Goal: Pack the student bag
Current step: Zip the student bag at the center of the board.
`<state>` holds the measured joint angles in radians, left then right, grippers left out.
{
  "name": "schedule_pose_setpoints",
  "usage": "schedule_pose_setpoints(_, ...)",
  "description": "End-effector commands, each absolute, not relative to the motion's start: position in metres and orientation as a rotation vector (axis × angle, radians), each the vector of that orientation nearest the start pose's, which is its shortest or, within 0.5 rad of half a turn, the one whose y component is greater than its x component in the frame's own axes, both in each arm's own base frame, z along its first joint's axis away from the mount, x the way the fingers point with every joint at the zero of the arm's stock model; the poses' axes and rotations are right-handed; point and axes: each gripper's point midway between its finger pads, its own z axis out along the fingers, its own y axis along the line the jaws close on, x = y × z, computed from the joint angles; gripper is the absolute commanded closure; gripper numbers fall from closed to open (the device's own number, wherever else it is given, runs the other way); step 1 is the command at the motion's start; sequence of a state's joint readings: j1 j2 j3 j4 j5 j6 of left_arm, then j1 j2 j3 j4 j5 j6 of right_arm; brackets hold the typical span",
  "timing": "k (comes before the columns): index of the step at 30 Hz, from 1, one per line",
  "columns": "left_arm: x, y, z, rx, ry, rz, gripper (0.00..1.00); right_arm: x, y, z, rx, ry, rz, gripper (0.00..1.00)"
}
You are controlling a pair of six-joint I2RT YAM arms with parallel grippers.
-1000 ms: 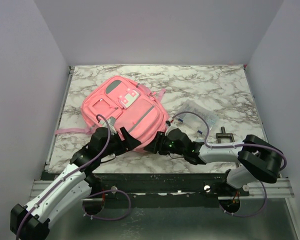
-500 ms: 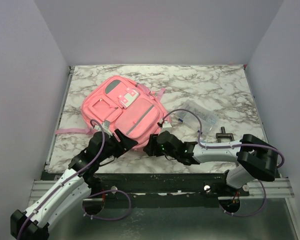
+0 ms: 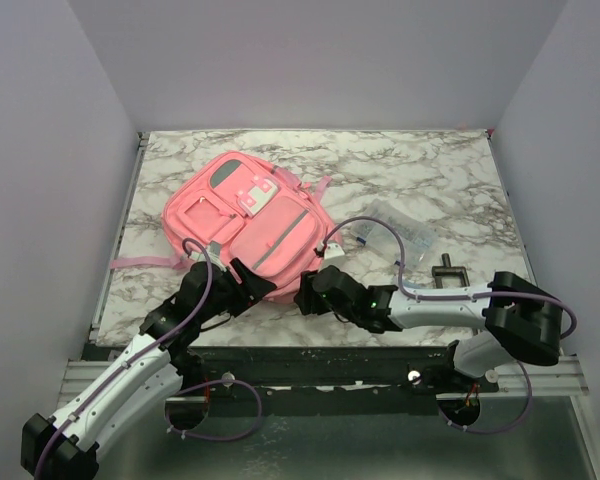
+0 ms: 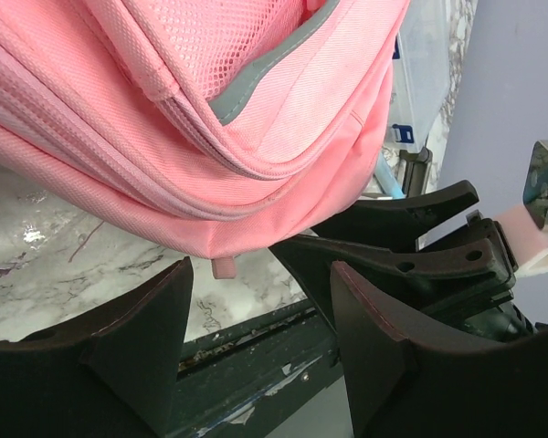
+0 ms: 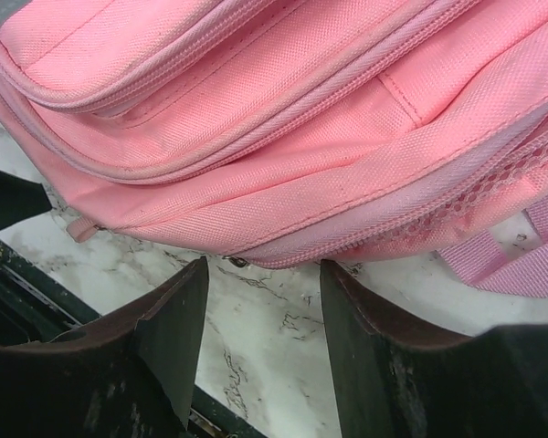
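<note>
The pink student bag (image 3: 248, 220) lies flat on the marble table, front pockets up, its bottom edge toward the arms. My left gripper (image 3: 263, 283) is open just off the bag's near edge; in the left wrist view (image 4: 260, 297) a small pink tab (image 4: 224, 266) hangs between its fingers. My right gripper (image 3: 307, 296) is open at the bag's near right corner, empty; in the right wrist view (image 5: 263, 274) the bag's zipper seam (image 5: 283, 173) sits just beyond the fingertips. No books show.
A clear plastic pouch (image 3: 395, 232) lies right of the bag. A small black stand (image 3: 448, 272) sits near the right arm. A pink strap (image 3: 140, 262) trails left. The table's near edge (image 3: 280, 345) is close under both grippers.
Both grippers have barely moved and are still at the bag's bottom edge. The bag has not moved.
</note>
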<state>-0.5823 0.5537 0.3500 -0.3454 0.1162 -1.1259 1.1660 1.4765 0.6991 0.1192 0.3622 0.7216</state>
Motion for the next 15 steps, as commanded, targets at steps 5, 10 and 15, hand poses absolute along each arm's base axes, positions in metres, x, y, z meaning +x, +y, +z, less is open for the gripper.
schedule_pose_setpoints(5,0.171,-0.184,0.115,-0.579,2.286,-1.086,0.36,0.199,0.354,0.079,-0.295,2.179,0.63,0.53)
schedule_pose_setpoints(10,0.172,-0.18,0.104,-0.644,2.299,-1.06,0.35,0.203,0.362,0.082,-0.274,2.134,0.63,0.55)
schedule_pose_setpoints(15,0.175,-0.181,0.098,-0.741,2.302,-1.062,0.36,0.199,0.375,0.08,-0.284,2.099,0.617,0.55)
